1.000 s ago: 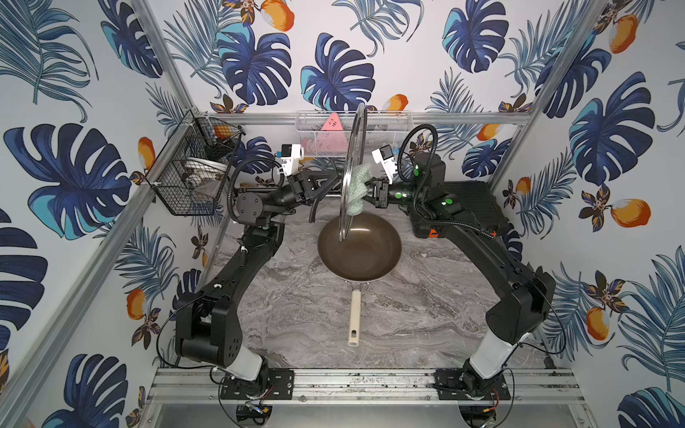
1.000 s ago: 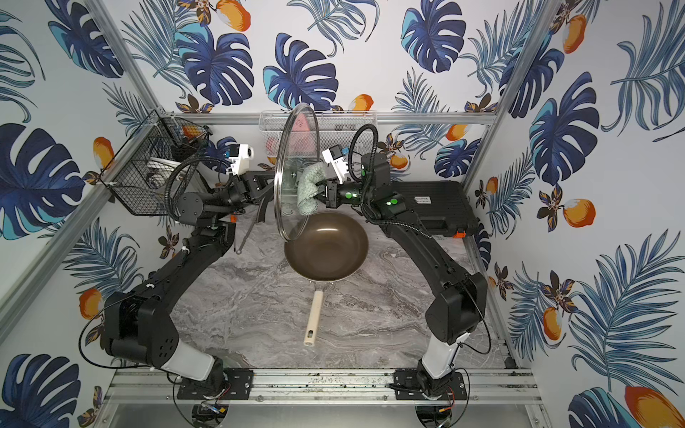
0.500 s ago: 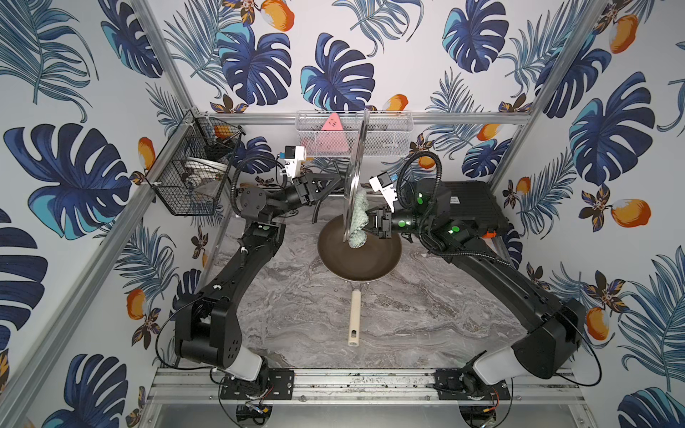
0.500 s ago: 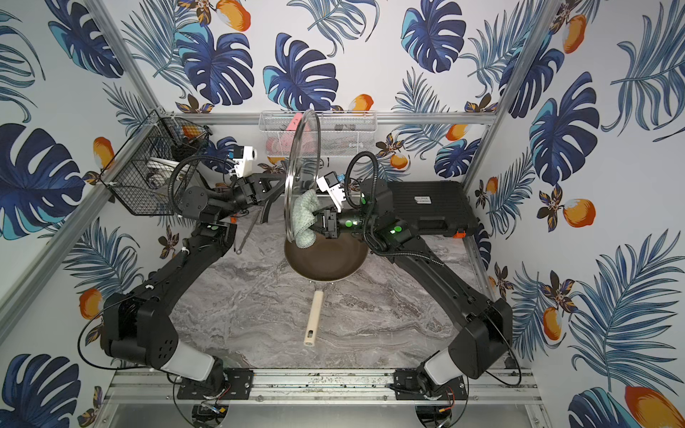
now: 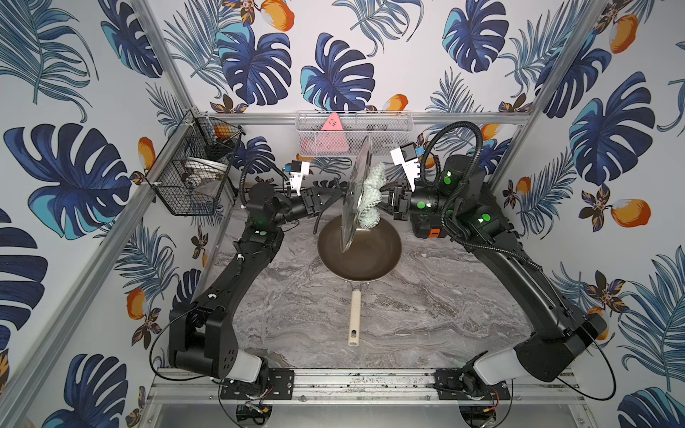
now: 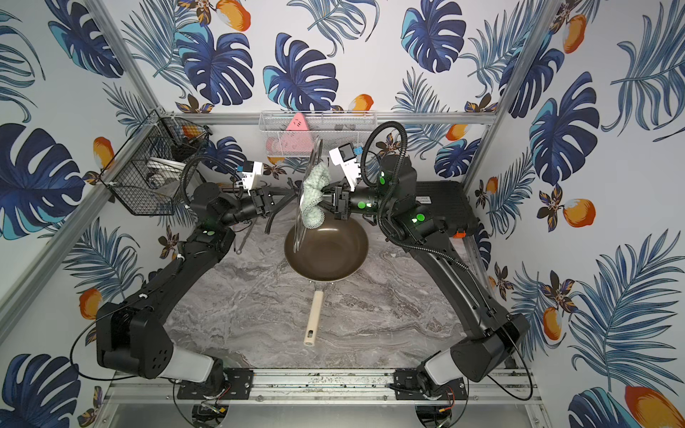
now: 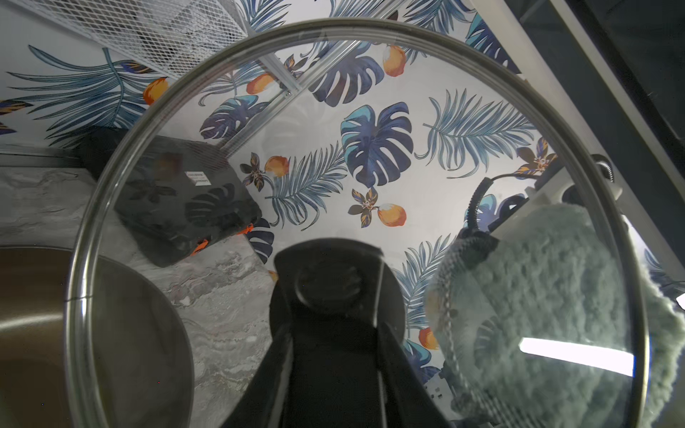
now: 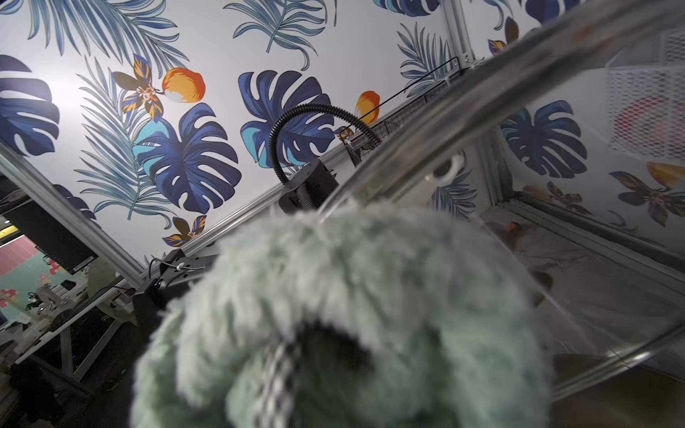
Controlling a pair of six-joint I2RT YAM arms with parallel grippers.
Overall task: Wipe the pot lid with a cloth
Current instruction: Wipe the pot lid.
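Observation:
The pot lid (image 5: 354,200) (image 6: 298,237) stands nearly on edge above the brown pan (image 5: 359,252). My left gripper (image 5: 339,194) (image 7: 333,363) is shut on the lid's black handle (image 7: 330,281) from the left side. The mint-green cloth (image 5: 372,196) (image 6: 314,196) is bunched against the lid's other face, and my right gripper (image 5: 387,196) is shut on it. Through the glass (image 7: 370,111) the cloth (image 7: 537,296) appears bulky and rounded near the rim. In the right wrist view the cloth (image 8: 352,296) hides the jaws, with the lid's rim (image 8: 463,107) just beyond.
The pan's cream handle (image 5: 355,315) points toward the table's front. A black wire basket (image 5: 192,174) hangs on the left wall. A white mesh rack (image 5: 370,128) at the back holds a pink triangular item (image 5: 333,124). A black box (image 6: 444,203) sits back right.
The right gripper slid the cloth down the lid's face, then back up toward the middle. The lid's top edge now sits lower than a second ago. Both grips are unchanged.

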